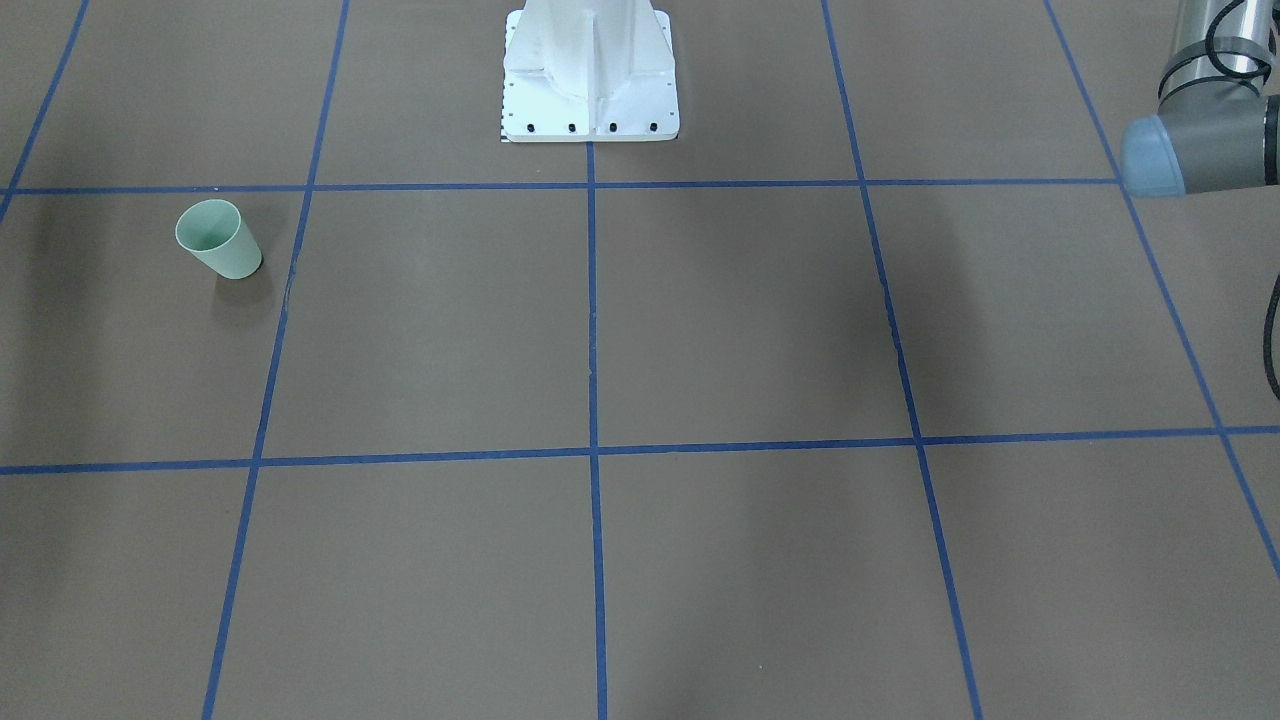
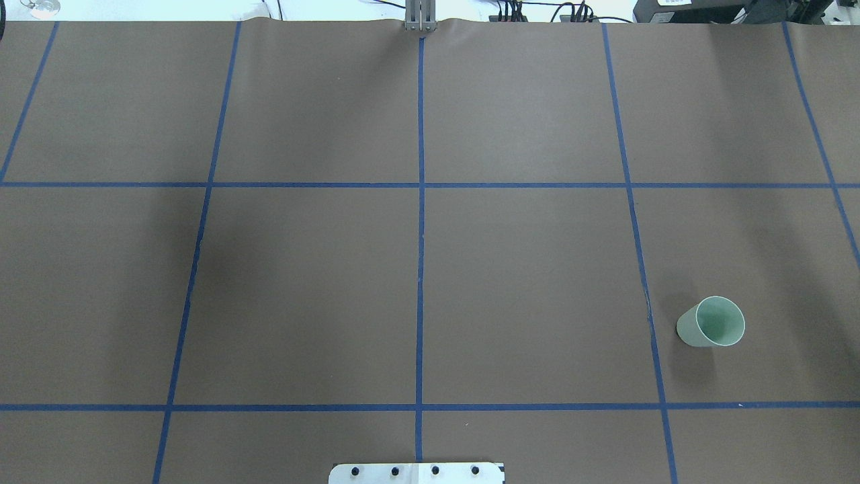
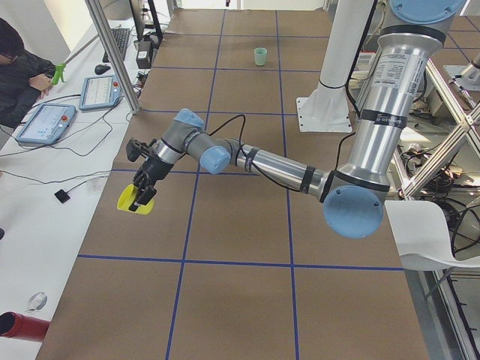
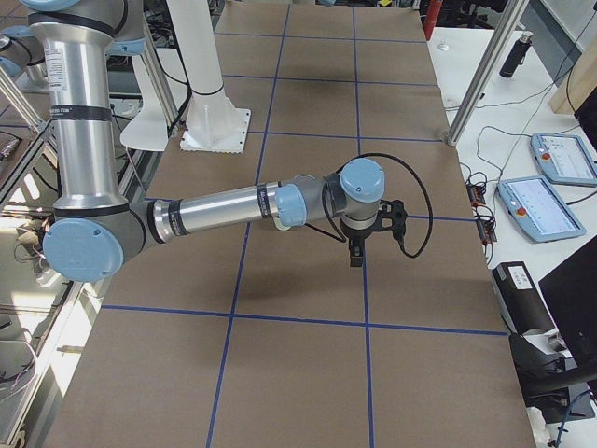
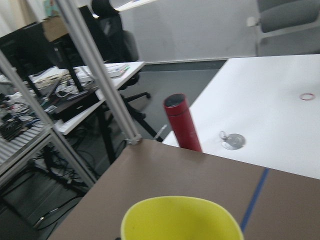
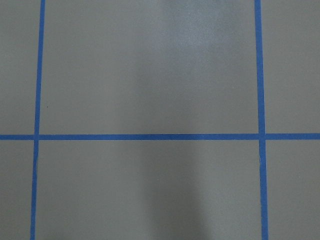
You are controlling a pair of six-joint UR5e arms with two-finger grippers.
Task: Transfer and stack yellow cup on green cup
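Observation:
The yellow cup (image 3: 135, 200) hangs tilted at the tip of my left gripper (image 3: 142, 187), off the table near its far left corner. Its rim fills the bottom of the left wrist view (image 5: 180, 220). The fingers show only in the exterior left view, and they are shut on it. The green cup (image 2: 711, 323) stands upright on the table's right side, near the robot; it also shows in the front-facing view (image 1: 220, 240) and the exterior left view (image 3: 260, 56). My right gripper (image 4: 355, 252) points down over mid-table, far from both cups; it is open and empty.
The white robot base (image 1: 590, 75) stands at the table's near-middle edge. A red bottle (image 5: 182, 122) and an aluminium frame post (image 5: 100, 75) stand beyond the table's left end. An operator (image 3: 19, 75) sits at a side desk with tablets (image 3: 46, 122).

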